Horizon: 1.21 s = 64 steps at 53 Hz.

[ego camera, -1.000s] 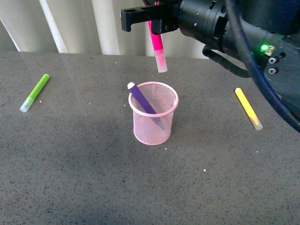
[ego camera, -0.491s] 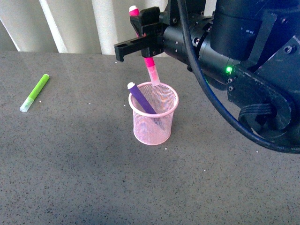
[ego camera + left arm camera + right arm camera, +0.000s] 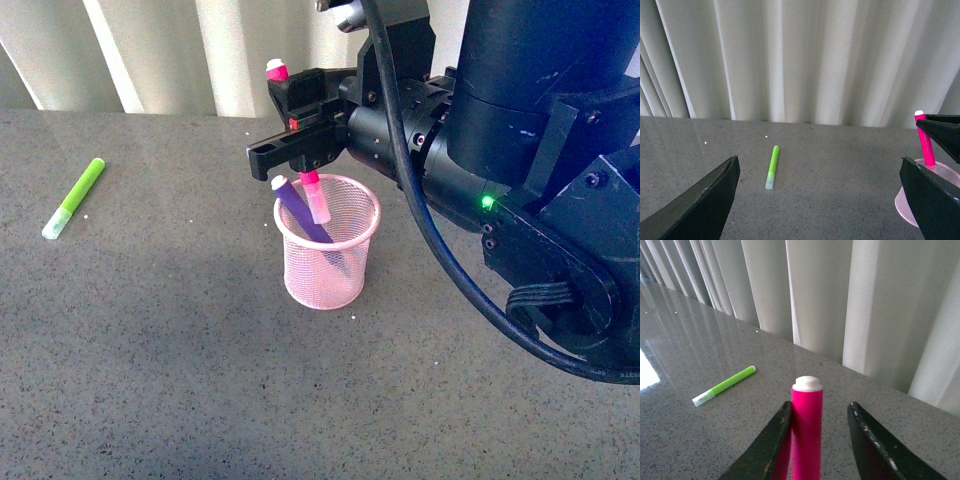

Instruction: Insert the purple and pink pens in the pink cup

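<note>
Front view: I saw the right gripper (image 3: 296,135) directly above the pink cup (image 3: 328,243), which stood on the grey table (image 3: 180,360). The pink pen (image 3: 300,150) ran between the jaws, white tip up, slightly tilted, its frosted cap already below the rim inside the cup. The purple pen (image 3: 300,212) leaned in the cup, white tip poking over the near-left rim. The green marker (image 3: 74,198) lay well apart on the left of the table. From here I could not judge whether the jaws pressed the pink pen. The left arm was not visible in this view.

Left wrist view: I noted the left gripper (image 3: 825,200) spread wide, both fingers (image 3: 705,200) at the frame's edges with nothing between them. The green marker (image 3: 772,167) lay on the table ahead. At the edge, the cup (image 3: 910,200) showed with the pink pen (image 3: 925,140) standing up out of it under a dark finger of the other arm. The purple pen was not visible here.

Right wrist view: only this view showed the grip. The right gripper (image 3: 817,440) had parted jaws; the pink pen (image 3: 807,430) touched one finger (image 3: 771,450), with a clear gap to the other. I logged it as released, not clamped. The green marker (image 3: 724,386) lay beyond. The cup was out of frame.
</note>
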### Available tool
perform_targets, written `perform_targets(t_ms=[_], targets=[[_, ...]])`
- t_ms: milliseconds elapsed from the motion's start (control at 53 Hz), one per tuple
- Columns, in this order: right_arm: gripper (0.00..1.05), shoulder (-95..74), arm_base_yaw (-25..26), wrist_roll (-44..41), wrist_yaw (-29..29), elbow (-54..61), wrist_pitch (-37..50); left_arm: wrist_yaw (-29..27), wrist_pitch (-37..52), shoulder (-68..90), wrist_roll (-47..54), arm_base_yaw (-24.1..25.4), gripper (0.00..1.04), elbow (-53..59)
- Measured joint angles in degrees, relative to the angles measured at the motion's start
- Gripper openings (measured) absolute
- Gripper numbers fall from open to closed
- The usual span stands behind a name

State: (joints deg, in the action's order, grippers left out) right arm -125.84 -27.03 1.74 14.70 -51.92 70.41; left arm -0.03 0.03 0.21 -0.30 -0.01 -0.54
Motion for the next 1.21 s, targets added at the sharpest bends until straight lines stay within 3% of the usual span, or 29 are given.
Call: perform_targets(t_ms=[358, 623, 868, 1019, 1208], targets=[[0.99, 0.1, 1.4, 0.5, 0.4, 1.5, 0.5, 0.0, 0.0, 0.0, 0.0, 0.0, 0.98, 0.0], [0.98, 4.5, 2.0, 1.2, -2.7, 3.6, 0.3, 0.0, 0.0, 0.0, 0.0, 0.0, 0.98, 0.0], [0.98, 19.8, 7.0, 2.0, -9.5, 11.4, -0.3, 0.0, 0.0, 0.0, 0.0, 0.0, 0.98, 0.0], [0.98, 39.6, 16.1, 2.4, -10.9, 22.6, -1.9, 0.0, 0.0, 0.0, 0.0, 0.0, 0.98, 0.0], [0.98, 67.6, 31.6, 3.2, -6.2, 36.9, -7.8, 0.0, 0.0, 0.0, 0.0, 0.0, 0.98, 0.0]])
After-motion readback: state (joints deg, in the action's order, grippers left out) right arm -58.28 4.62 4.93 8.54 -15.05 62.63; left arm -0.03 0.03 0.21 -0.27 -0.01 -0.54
